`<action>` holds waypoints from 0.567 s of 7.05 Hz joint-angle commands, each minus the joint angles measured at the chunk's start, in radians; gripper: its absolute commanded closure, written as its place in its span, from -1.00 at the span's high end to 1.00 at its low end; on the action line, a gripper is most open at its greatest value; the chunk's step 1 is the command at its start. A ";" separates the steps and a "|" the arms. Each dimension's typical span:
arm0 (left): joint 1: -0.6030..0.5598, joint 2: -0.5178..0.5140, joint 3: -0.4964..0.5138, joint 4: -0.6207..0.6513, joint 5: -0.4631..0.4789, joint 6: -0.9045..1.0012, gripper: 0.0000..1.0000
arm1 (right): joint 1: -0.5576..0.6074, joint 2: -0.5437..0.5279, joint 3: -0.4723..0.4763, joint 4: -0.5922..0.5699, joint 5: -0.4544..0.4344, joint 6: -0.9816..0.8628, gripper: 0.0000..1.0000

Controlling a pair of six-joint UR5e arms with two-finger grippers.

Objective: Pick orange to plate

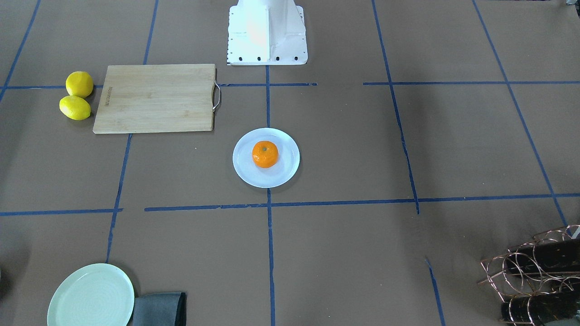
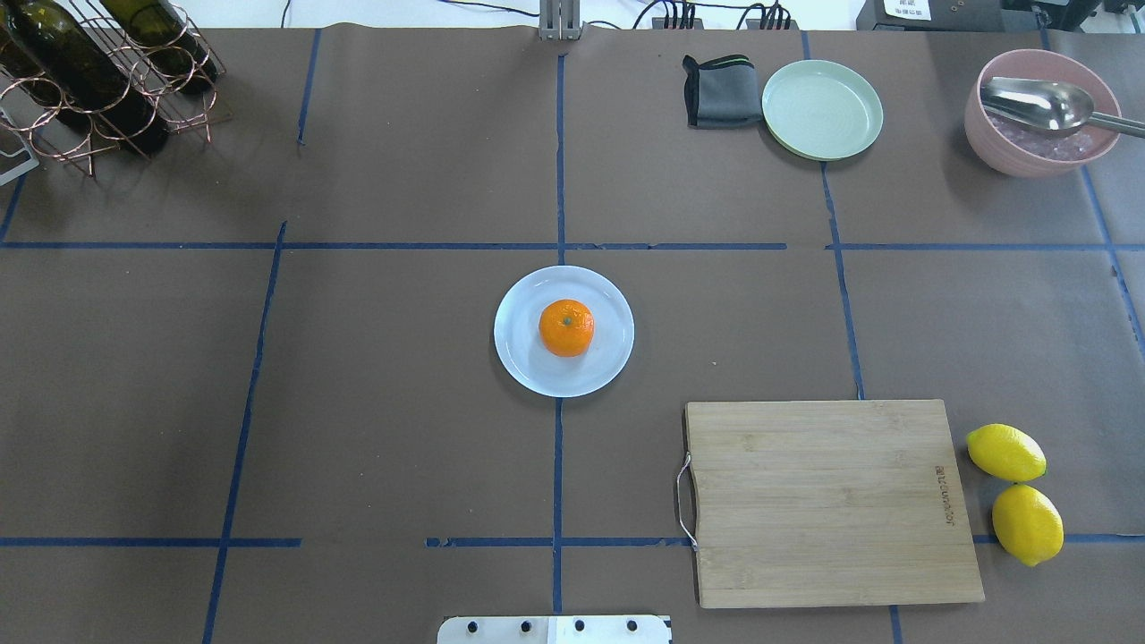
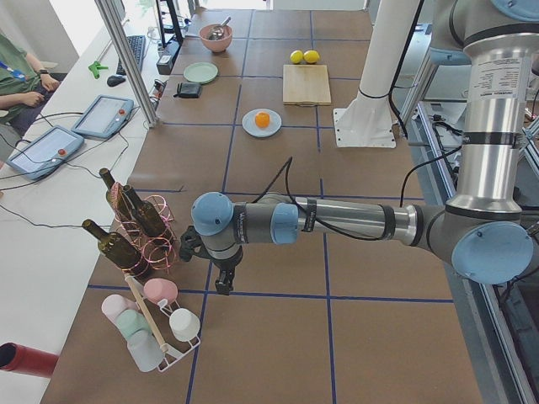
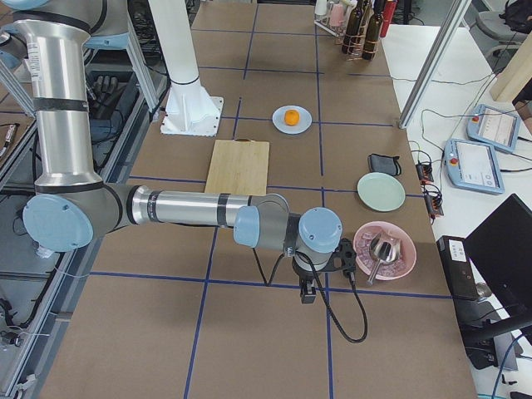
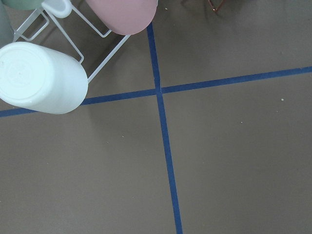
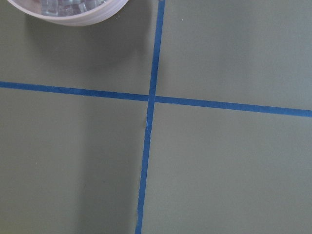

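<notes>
The orange [image 2: 566, 327], a small, slightly flattened globe with bright dimpled peel and a tiny green stem dot, is seen resting stem-up near the middle of the plate [image 2: 528, 362]. The plate is round, glossy and pale bluish-white, with a raised rim. The placing step is judged to be done. No further pick or carry appears to be called for, only arms kept clear of the plate.

The plate is set at the table's centre, on matte brown paper marked with blue tape lines. A flat bamboo cutting board [image 2: 827, 501] with a wire handle lies near it on the robot's right. Two smooth yellow lemons [image 2: 1005, 452] are placed just beside the board's outer edge.

The left gripper [image 3: 223, 284] is held high over the table's left end and the right gripper [image 4: 306, 291] high over its right end. Both are well apart from the plate. Whether their jaws are spread or pressed together cannot be told.
</notes>
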 commanded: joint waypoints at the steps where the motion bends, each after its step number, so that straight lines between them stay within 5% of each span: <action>1: 0.000 0.000 0.000 0.000 0.000 -0.001 1.00 | 0.001 -0.024 -0.004 0.160 -0.049 0.179 1.00; 4: 0.000 0.000 0.005 0.000 0.000 -0.003 1.00 | 0.001 -0.024 0.000 0.151 -0.036 0.186 1.00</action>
